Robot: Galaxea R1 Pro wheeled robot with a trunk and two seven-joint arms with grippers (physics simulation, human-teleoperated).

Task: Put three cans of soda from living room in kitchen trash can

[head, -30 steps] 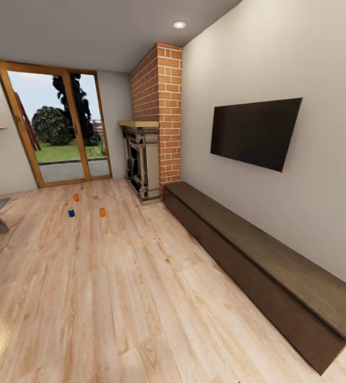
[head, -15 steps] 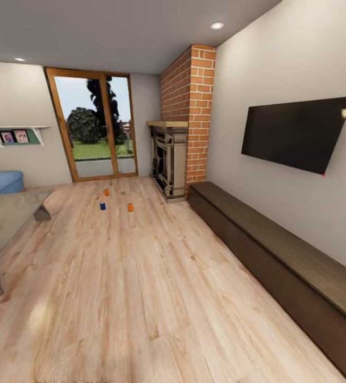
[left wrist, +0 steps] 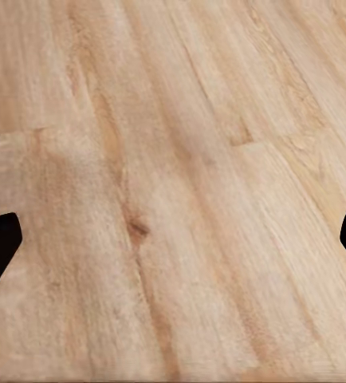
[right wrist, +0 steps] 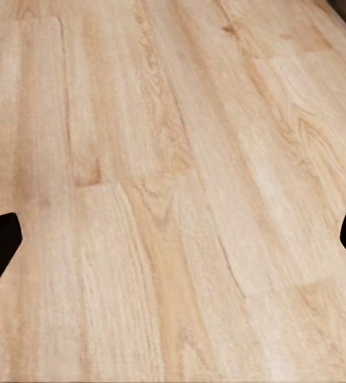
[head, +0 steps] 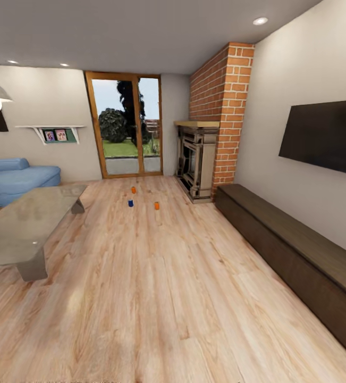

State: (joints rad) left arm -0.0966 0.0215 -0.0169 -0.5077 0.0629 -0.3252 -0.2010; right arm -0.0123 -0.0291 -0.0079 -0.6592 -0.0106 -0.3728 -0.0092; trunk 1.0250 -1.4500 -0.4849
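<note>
Step in hand: the approach; the robot stands in the living room, well apart from the cans, and nothing is picked up yet
Cans, place: all three stand on the wood floor [head: 157, 276] in a loose cluster between the glass doors [head: 124, 125] and the stone fireplace [head: 196, 165], beyond the far end of the glass table [head: 18, 226]
Far orange can [head: 133, 190]: nearest the doors
Blue can [head: 131, 203]: just beside it, toward the robot
Near orange can [head: 156, 205]: off to the fireplace side, apart from the other two
Long axis: each can appears upright, its axis vertical and its top facing the ceiling; they are too small here to judge any tilt
Left hand [left wrist: 173, 239]: its two dark fingertips sit at opposite edges of the wrist view, spread wide, with bare floorboards between them
Right hand [right wrist: 173, 239]: likewise spread wide over bare floor, holding nothing
Next move, as judged: drive straight ahead down the clear lane between the table and the long dark bench [head: 295, 255], stop within arm's reach, then lower a hand from the side around an upright can
Risk, as judged: a light upright can may tip and roll if nudged
</note>
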